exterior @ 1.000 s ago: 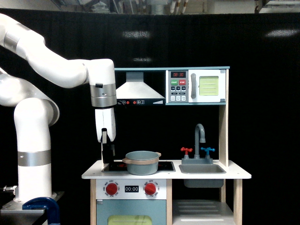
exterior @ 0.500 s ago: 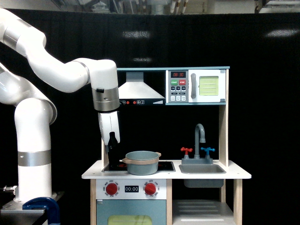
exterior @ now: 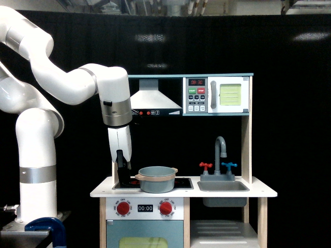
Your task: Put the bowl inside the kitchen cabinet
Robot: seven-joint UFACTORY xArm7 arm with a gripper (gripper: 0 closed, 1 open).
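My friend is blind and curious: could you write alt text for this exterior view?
A white robot arm lowers its dark gripper beside a grey-blue bowl sitting on a toy kitchen's stovetop. A sink with a grey tap stands at the view's right, a microwave above, and the open cabinet below it.

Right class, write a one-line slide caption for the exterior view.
xArm7 gripper lowered beside the bowl on the toy stove, kitchen cabinet empty below the sink.

Open air above the bowl; the hood overhangs, faucet stands well aside.
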